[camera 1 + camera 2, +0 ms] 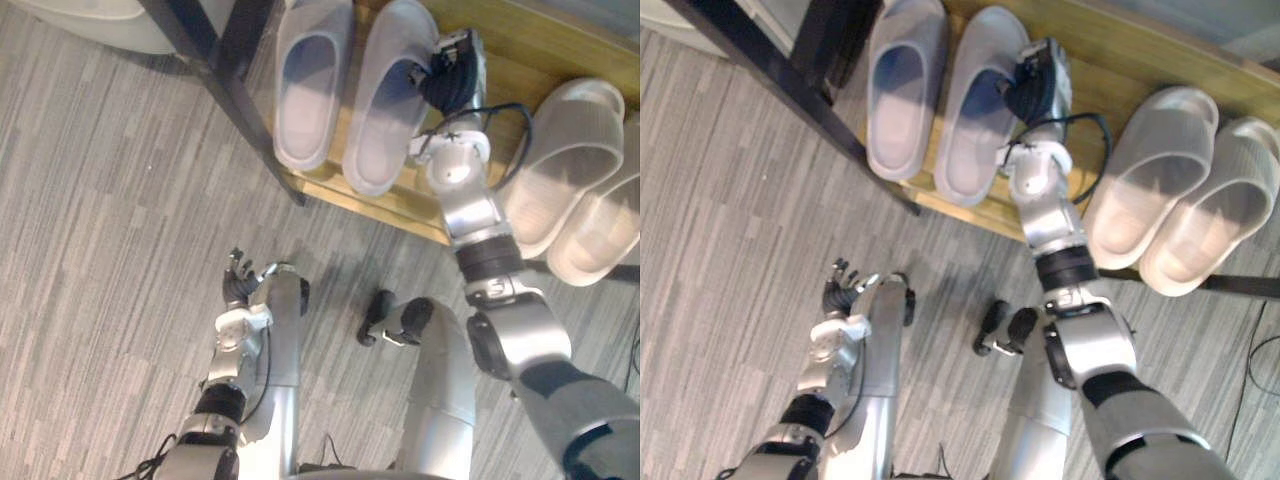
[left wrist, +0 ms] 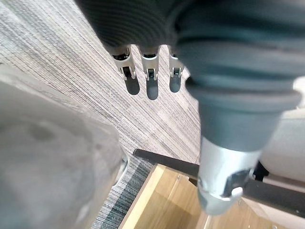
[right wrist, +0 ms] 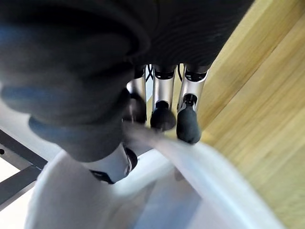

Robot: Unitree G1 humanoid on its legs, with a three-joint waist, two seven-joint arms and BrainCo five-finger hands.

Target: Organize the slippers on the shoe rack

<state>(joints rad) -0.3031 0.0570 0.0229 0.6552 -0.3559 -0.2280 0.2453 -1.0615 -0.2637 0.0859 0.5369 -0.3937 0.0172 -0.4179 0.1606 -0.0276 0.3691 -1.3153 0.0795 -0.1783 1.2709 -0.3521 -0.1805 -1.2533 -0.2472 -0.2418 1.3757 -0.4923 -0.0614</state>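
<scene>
While the left hand [image 1: 240, 282] is hanging open above the grey floor [image 1: 100, 200], the right hand [image 1: 448, 78] is gripping a grey slipper [image 1: 385, 100] on the shoe rack [image 1: 235, 40].
Its fingers [image 3: 189, 125] and thumb are pinching that slipper's rim. The slipper is lying on the wooden shelf [image 1: 520, 55], just beside its partner slipper [image 1: 310, 85]. A white pair [image 1: 565, 165] is lying farther along the same shelf, on the arm's other side. The left fingers [image 2: 151, 86] are hanging straight, touching nothing.
</scene>
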